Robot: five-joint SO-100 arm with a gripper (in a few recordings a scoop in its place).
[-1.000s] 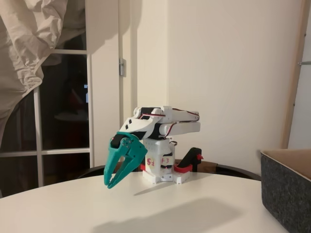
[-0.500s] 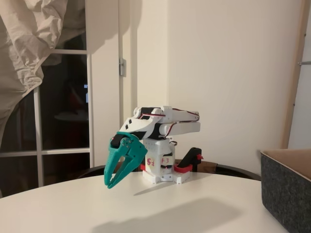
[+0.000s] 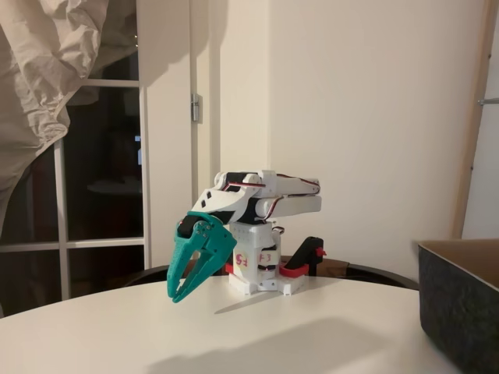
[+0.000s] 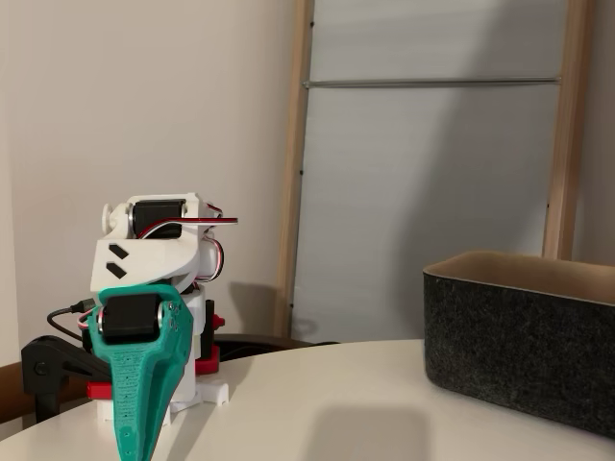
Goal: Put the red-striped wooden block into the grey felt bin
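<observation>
Bin (image 3: 460,300) of dark grey felt is seen at the right edge of the white table (image 3: 257,335) in both fixed views, with straight walls and a tan inside visible along its rim (image 4: 524,341). Block: it cannot be made out on the table or between the fingers in either view, so its place cannot be told.

Arm (image 3: 261,199), white with red wiring, is folded low over its base at the far side of the table, well apart from the bin. Gripper (image 3: 181,290), teal, is pointed down and toward the camera, its tips hanging well above the tabletop. Its two fingers are seen slightly spread, with a narrow gap between them and nothing held. In a fixed view the gripper (image 4: 130,447) is seen edge-on. A black and red clamp (image 3: 306,261) is fixed beside the base.
</observation>
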